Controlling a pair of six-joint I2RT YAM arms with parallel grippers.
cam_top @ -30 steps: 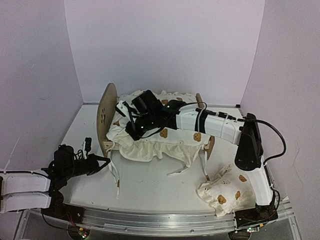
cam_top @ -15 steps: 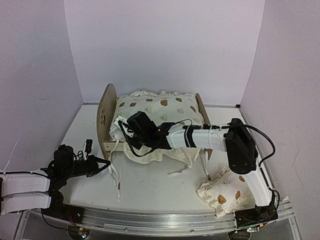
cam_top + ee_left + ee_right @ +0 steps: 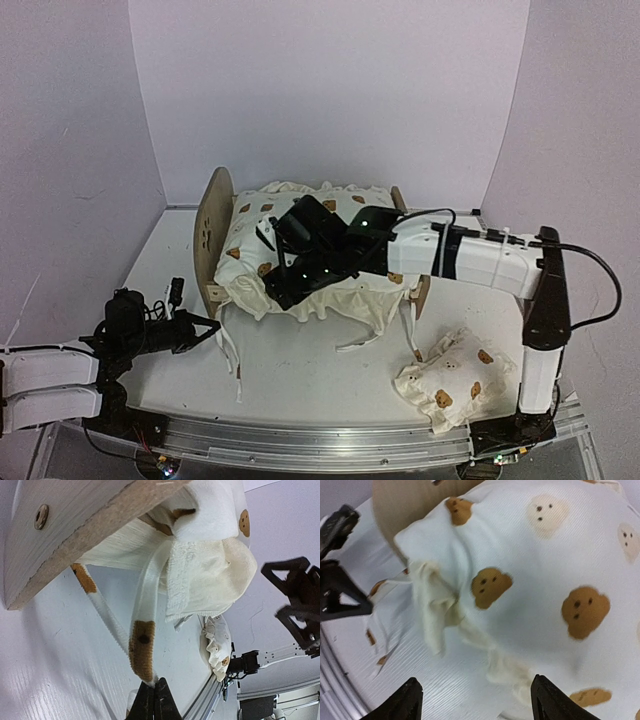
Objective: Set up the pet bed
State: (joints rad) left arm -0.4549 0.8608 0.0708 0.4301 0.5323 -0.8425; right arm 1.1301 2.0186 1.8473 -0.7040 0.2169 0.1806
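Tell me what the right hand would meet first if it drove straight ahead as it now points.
Most likely the large cream bear-print cushion: the open right hand aims at its ruffled corner, though how near is unclear.

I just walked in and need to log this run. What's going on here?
The right arm reaches over the cushion lying on the pet bed; the right fingers are open above its near edge, holding nothing. The left fingers are low by the headboard, closed partway along a dangling tie; whether they pinch it is unclear. The small pillow lies apart on the table.
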